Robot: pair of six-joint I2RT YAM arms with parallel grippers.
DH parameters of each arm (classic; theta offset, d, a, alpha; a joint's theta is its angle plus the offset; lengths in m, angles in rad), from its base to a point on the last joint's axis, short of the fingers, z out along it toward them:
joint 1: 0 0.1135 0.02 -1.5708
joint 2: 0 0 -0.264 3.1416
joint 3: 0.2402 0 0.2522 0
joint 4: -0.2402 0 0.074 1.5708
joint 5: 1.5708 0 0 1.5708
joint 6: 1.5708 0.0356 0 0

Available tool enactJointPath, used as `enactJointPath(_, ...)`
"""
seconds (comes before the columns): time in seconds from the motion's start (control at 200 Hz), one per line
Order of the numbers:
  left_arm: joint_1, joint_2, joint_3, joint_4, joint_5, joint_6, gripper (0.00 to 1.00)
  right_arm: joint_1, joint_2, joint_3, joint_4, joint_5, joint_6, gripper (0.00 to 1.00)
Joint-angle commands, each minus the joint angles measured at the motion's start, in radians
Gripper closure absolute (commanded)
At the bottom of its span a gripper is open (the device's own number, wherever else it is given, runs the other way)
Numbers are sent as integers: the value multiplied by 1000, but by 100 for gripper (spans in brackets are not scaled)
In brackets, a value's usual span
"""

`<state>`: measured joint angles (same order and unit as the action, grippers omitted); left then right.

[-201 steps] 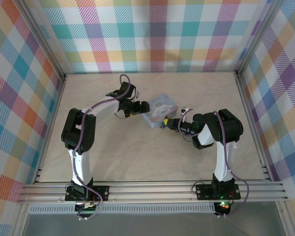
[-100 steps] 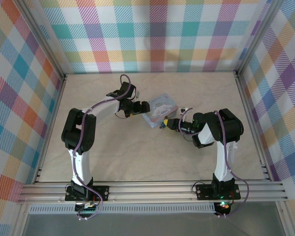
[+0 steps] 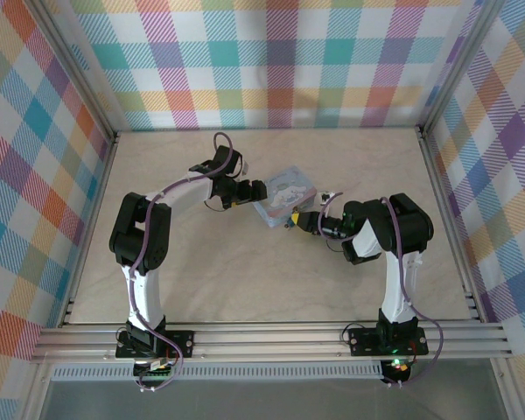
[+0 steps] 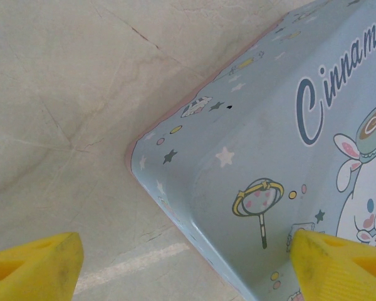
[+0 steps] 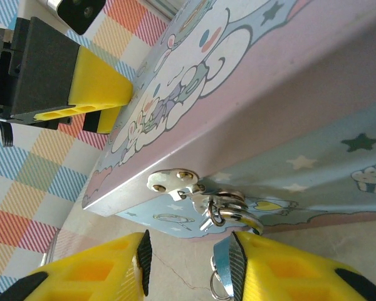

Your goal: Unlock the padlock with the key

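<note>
Looking down from the top external camera, a light-blue tin box with a cartoon figure on its face sits tilted near the middle of the table [image 3: 245, 280], between the two arms. The left gripper [image 3: 261, 196] meets its left end. The right gripper [image 3: 296, 220] is at its near edge, where a small bit of metal hangs.

From the left wrist, the yellow fingers [image 4: 37, 263] stand spread wide astride one corner of the tin box. One tip lies over the printed face, and the other is clear of the box with bare table behind it. Nothing looks clamped, so I take this for a brace rather than a grip.

From the right wrist, the tin box's side wall runs across the upper part, with a white clasp [image 5: 173, 180] and a cluster of small rings [image 5: 225, 212] hanging from it. The padlock [image 5: 220, 266] hangs just below, its small blue body by the inner pad of one finger, while the other pad [image 5: 144, 254] is apart from it. That hand is partly spread and pinches nothing.

The step in hand seems to be taking hold of the padlock. The next move calls for both pads to meet squarely on the padlock without dragging the ring cluster. The key must then be turned in the keyhole, which I cannot make out here.
</note>
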<state>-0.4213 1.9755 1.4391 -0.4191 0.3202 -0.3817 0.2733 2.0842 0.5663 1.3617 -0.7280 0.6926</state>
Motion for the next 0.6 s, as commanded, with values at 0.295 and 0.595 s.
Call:
enactJointPath(0.295, -15, 28, 12, -48, -21, -5, 14, -20, -122, -41, -135, 76, -59, 47)
enactJointPath(0.595, -14, 35, 14, -46, -21, -6, 14, -22, -139, 2, -273, 78, -63, 35)
